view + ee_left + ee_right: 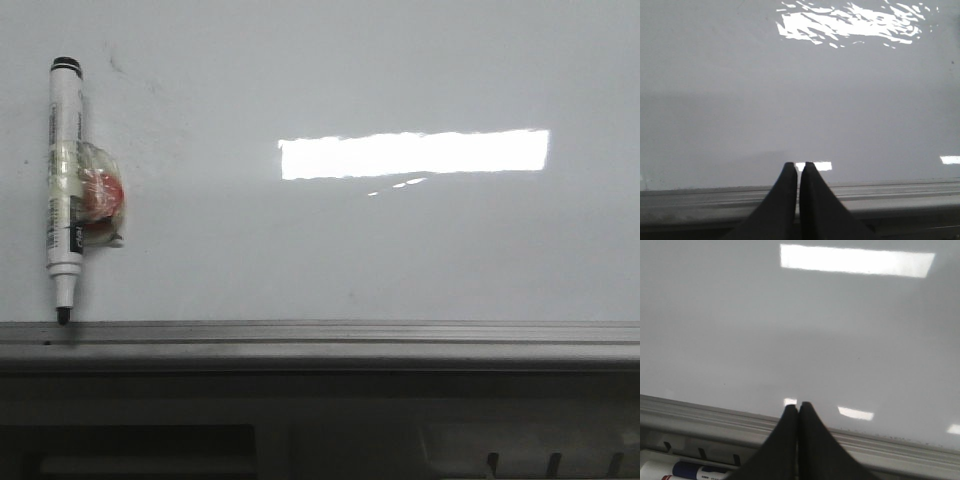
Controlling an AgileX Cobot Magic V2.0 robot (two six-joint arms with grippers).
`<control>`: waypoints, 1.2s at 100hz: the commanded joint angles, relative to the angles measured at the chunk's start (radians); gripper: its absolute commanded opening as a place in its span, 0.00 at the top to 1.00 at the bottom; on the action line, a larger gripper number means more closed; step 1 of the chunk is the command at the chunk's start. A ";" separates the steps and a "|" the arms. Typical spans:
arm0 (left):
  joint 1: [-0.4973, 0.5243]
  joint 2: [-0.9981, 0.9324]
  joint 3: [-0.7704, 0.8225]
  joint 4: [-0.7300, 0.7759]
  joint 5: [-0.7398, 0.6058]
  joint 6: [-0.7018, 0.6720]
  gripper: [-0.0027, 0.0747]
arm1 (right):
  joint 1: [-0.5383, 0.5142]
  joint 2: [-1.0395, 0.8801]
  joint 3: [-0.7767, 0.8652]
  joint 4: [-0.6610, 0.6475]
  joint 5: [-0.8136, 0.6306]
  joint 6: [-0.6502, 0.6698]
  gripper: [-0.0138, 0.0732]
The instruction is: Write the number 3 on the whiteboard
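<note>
The whiteboard [400, 250] fills the front view, pale and glossy, with a bright rectangular light reflection and a grey metal rail [320, 340] along its near edge. No number 3 shows on it in any view. A white marker [63, 190] with a black uncapped tip lies on the board at the far left, tip on the rail, with a taped reddish lump [100, 195] on its side. My left gripper [799, 166] is shut and empty over the rail. My right gripper [799, 406] is shut and empty over the rail. Neither gripper shows in the front view.
Below the rail in the right wrist view lies a tray with spare markers [695, 471]. Faint grey smudges [125, 70] mark the board near the marker's cap. A dark slotted ledge [550, 462] runs under the rail.
</note>
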 commanded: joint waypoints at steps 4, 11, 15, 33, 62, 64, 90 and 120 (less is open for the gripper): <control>0.004 -0.025 0.013 -0.014 -0.057 -0.008 0.99 | -0.004 -0.013 0.031 -0.010 -0.020 0.004 0.90; 0.004 -0.025 0.013 -0.014 -0.057 -0.008 0.99 | -0.004 -0.013 0.031 -0.010 -0.020 0.004 0.90; 0.004 -0.025 0.013 -0.014 -0.057 -0.008 0.99 | -0.004 -0.013 0.031 -0.010 -0.020 0.004 0.90; 0.004 -0.025 0.013 -0.014 -0.057 -0.008 0.99 | -0.004 -0.013 0.031 -0.010 -0.020 0.004 0.90; 0.004 -0.025 0.013 -0.014 -0.057 -0.008 0.99 | -0.004 -0.013 0.031 -0.010 -0.020 0.004 0.90; 0.004 -0.025 0.013 -0.014 -0.057 -0.008 0.99 | -0.004 -0.013 0.031 -0.010 -0.020 0.004 0.90; 0.004 -0.025 0.013 -0.014 -0.057 -0.008 0.99 | -0.004 -0.013 0.031 -0.010 -0.020 0.004 0.90; 0.004 -0.025 0.013 -0.014 -0.057 -0.008 0.99 | -0.004 -0.013 0.031 -0.078 -0.200 0.004 0.90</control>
